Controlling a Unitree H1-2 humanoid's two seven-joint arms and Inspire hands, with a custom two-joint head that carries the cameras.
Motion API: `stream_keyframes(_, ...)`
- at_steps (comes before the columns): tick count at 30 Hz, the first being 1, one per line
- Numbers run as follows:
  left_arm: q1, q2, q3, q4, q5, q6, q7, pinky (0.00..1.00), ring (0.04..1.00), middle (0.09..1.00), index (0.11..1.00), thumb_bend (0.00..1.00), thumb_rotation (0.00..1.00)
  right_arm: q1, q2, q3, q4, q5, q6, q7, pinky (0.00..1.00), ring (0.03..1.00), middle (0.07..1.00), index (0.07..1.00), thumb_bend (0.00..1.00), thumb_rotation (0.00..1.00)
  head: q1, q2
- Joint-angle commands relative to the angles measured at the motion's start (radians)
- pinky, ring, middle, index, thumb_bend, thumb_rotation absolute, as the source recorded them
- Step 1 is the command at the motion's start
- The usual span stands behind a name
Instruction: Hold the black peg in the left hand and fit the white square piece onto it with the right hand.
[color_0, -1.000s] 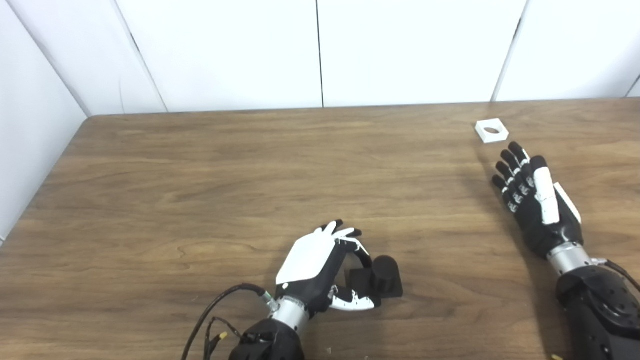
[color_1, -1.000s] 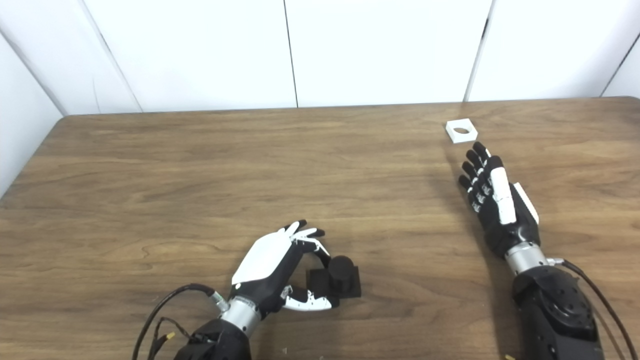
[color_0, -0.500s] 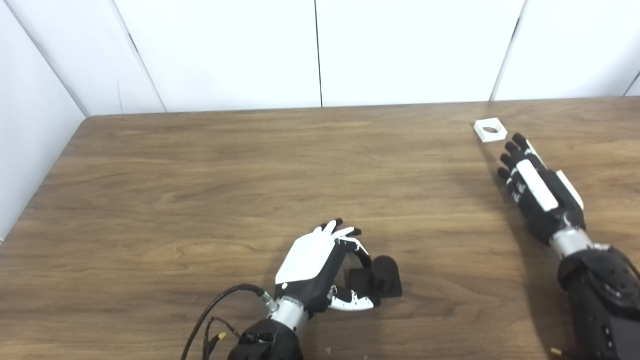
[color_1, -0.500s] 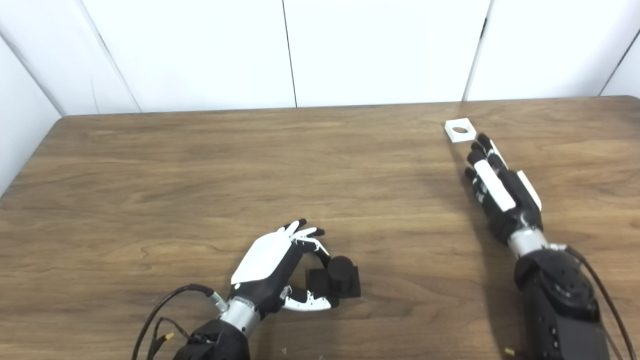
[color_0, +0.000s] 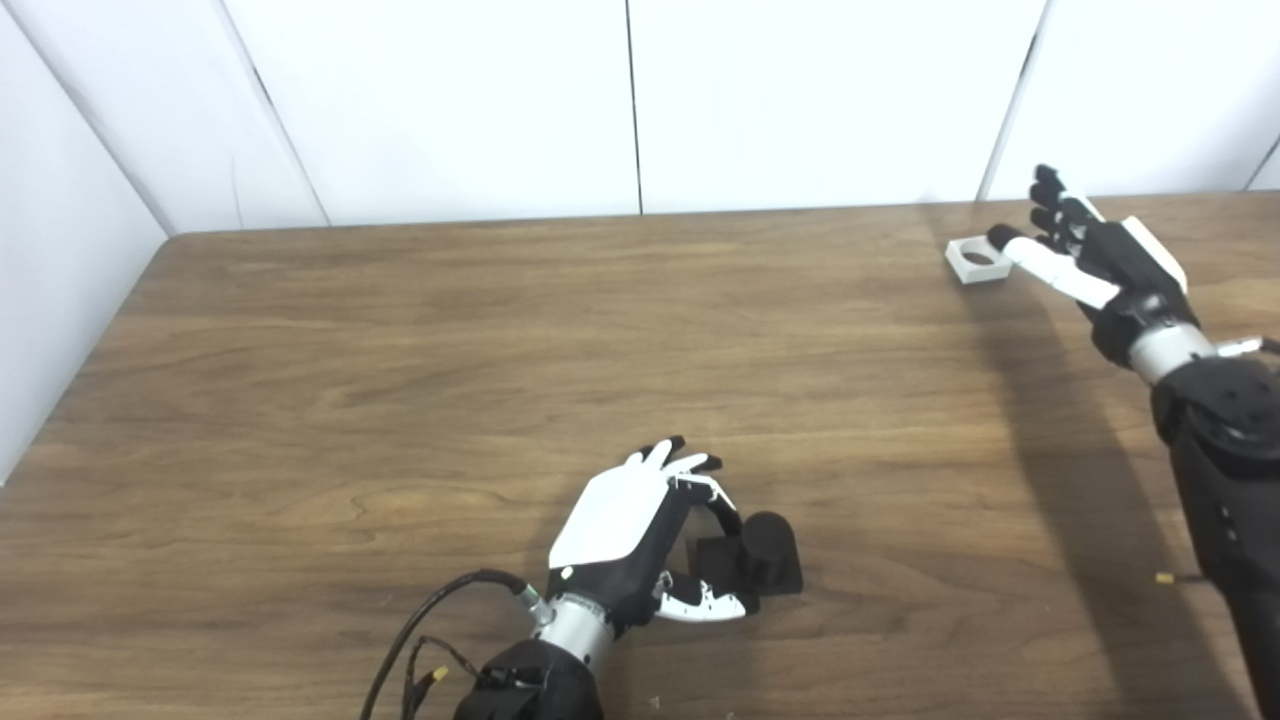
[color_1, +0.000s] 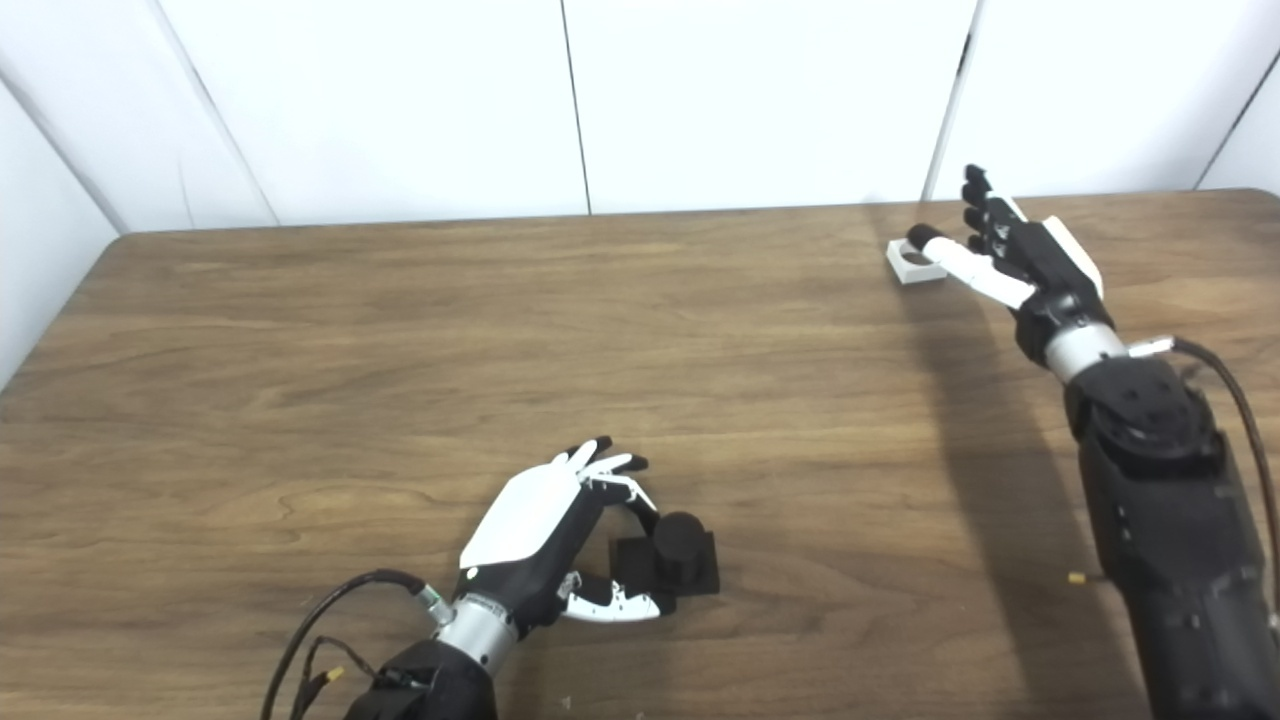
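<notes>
The black peg (color_0: 762, 553), a short cylinder on a square base, stands on the wooden table (color_0: 400, 350) near the front middle. My left hand (color_0: 630, 530) is curled on the left side of its base, fingers over the back and thumb along the front. The white square piece (color_0: 968, 266) with a round hole lies flat at the far right, near the back edge. My right hand (color_0: 1095, 255) is open with fingers spread, raised just right of the piece. Its thumb tip overlaps the piece's right edge; it holds nothing.
White wall panels (color_0: 640, 100) stand right behind the table's back edge, close to the white piece and my right hand. The table's left edge (color_0: 90, 350) runs along a side wall. A black cable (color_0: 420, 630) loops from my left wrist.
My right hand has moved up and away along the table to the white piece and turned, its thumb now over the piece. My left hand and the peg have not moved.
</notes>
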Motion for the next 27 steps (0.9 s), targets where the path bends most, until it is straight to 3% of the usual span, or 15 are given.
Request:
stream_keyframes(1,0.033,0.019,-0.014,0.065,0.020,0.009,-0.033,1.00,1.000,0.895,0.486,0.51,0.07,-0.088,-0.051,0.024,0.011,-0.057,-0.056,0.005,1.00,1.000,1.000,0.947,0.68,0.39,0.000,-0.002)
stream_keyframes(4,0.032,0.019,-0.015,0.067,0.019,0.008,-0.027,1.00,1.000,0.892,0.485,0.52,0.07,-0.134,-0.086,0.074,0.070,-0.136,-0.074,0.007,0.98,0.999,0.992,0.884,0.73,0.40,-0.001,-0.007)
stream_keyframes(6,0.030,0.020,-0.017,0.070,0.020,0.008,-0.025,1.00,1.000,0.892,0.485,0.52,0.07,-0.157,-0.101,0.098,0.102,-0.172,-0.084,0.009,1.00,1.000,0.995,0.800,0.79,0.35,0.002,-0.010)
stream_keyframes(10,0.028,0.024,-0.017,0.070,0.025,0.011,-0.027,1.00,1.000,0.894,0.486,0.52,0.07,-0.203,-0.141,0.179,0.174,-0.290,-0.155,0.000,0.97,0.999,0.986,0.739,0.82,0.30,0.000,-0.014)
stream_keyframes(16,0.031,0.026,-0.015,0.067,0.027,0.012,-0.024,1.00,1.000,0.894,0.487,0.52,0.07,-0.281,-0.175,0.268,0.266,-0.408,-0.200,0.022,1.00,1.000,0.992,0.732,0.86,0.25,0.001,-0.014)
stream_keyframes(21,0.034,0.028,-0.014,0.065,0.026,0.012,-0.024,1.00,1.000,0.895,0.487,0.52,0.07,-0.330,-0.197,0.334,0.282,-0.496,-0.205,0.057,1.00,1.000,0.998,0.745,0.85,0.20,0.001,-0.016)
stream_keyframes(27,0.035,0.026,-0.014,0.064,0.024,0.012,-0.023,1.00,1.000,0.895,0.486,0.52,0.07,-0.407,-0.192,0.413,0.372,-0.587,-0.258,0.067,1.00,1.000,1.000,0.735,0.87,0.18,0.003,-0.017)
